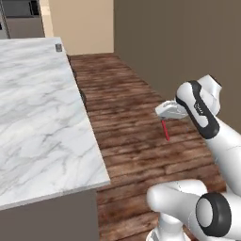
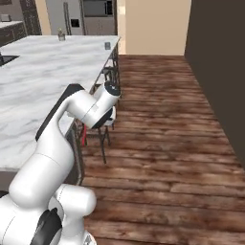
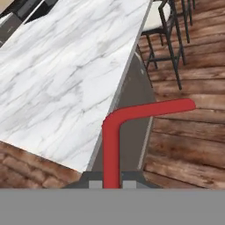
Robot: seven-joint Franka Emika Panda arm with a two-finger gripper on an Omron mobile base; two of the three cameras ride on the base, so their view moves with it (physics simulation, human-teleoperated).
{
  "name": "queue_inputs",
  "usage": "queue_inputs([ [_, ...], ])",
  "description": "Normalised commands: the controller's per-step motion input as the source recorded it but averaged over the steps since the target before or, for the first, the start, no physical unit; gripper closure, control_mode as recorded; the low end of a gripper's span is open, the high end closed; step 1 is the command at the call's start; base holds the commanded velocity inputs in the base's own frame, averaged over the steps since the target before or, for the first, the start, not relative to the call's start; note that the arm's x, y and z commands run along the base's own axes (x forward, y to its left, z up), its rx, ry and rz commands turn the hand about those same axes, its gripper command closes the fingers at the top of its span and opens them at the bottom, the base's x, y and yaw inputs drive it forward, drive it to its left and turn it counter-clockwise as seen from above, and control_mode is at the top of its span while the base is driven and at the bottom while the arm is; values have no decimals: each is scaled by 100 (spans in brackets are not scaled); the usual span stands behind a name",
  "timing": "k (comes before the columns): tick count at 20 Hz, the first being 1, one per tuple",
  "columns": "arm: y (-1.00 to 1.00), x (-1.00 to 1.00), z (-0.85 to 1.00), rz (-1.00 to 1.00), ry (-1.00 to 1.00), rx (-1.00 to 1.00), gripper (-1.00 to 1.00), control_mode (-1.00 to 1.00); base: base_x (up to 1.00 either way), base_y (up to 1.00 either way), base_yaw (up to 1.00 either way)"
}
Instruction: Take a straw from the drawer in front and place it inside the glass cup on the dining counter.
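Now the straw point(image 1: 165, 130), clamped in the closed gripper point(image 1: 164, 119) beside the dining counter point(image 1: 37, 117), is best carried level toward the far glass cup point(image 2: 107, 45).

Dark metal bar stools point(image 3: 169, 30) with pale seats stand ahead of the hand along the table's edge. Brown wooden plank floor point(image 1: 136, 127) lies beneath it. A dark wall point(image 2: 217, 62) stands to its right.

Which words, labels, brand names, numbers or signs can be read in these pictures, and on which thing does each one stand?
No text can be read in any view.
Robot arm: small pale marks on its dark joint cover, too small and blurred to read.
Dining counter: grey veins in the marble, no writing.
Straw: plain red, no label.
Glass cup: too small to show any mark.
Bar stools: no signs.
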Motion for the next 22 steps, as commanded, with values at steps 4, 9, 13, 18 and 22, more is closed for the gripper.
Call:
queue_inputs([
  [4, 0, 0, 0, 0, 0, 0, 100, 100, 74, -63, 45],
  [9, 0, 0, 0, 0, 0, 0, 100, 100, 82, -65, 43],
  [13, 0, 0, 0, 0, 0, 0, 100, 100, 86, -66, 42],
  [18, 0, 0, 0, 0, 0, 0, 100, 100, 89, -77, 33],
  [22, 0, 0, 0, 0, 0, 0, 100, 100, 90, -81, 29],
])
